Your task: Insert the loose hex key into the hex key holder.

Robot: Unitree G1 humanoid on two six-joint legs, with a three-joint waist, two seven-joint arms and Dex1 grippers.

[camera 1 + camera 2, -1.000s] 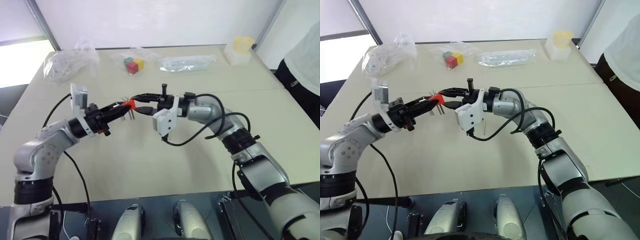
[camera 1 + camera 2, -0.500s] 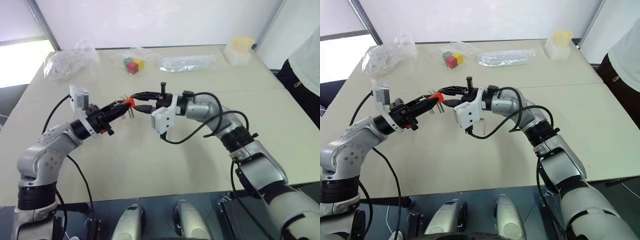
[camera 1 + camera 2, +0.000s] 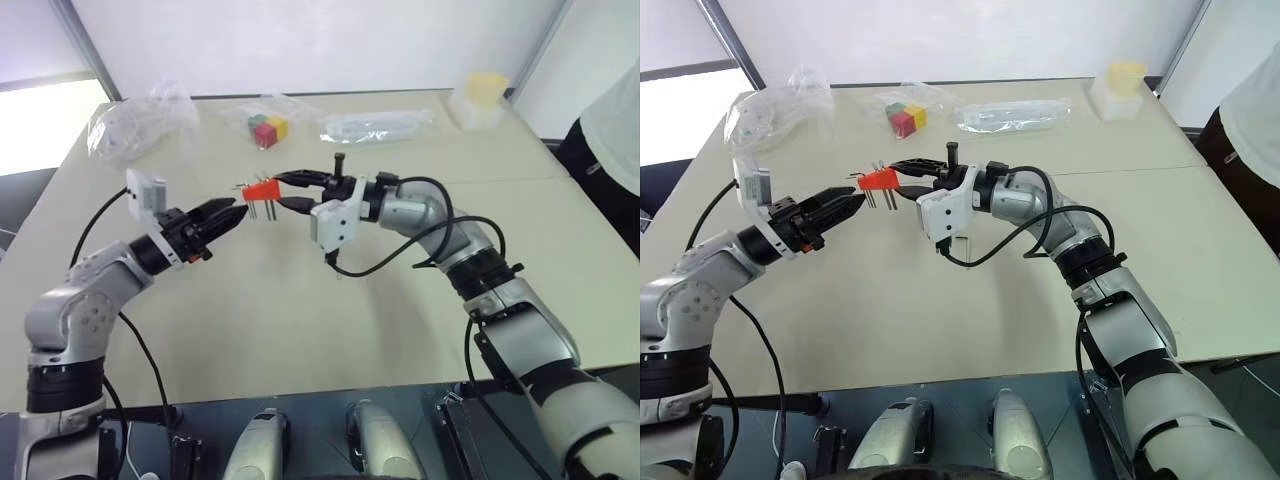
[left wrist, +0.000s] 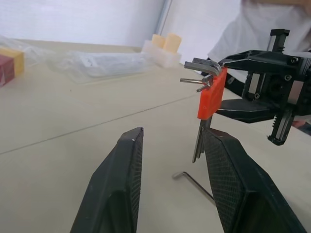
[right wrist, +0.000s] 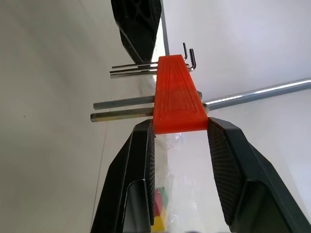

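Your left gripper (image 3: 232, 212) has its fingers parted and empty, tips pointing at the hex key holder (image 3: 262, 189) just beyond them — apart, not touching. On the table (image 3: 300, 300) beneath, seen between those fingers, lies the loose hex key (image 4: 194, 183). To the right, your right gripper (image 5: 179, 127) is clamped on the holder, which hangs above the table with its metal keys pointing downward.
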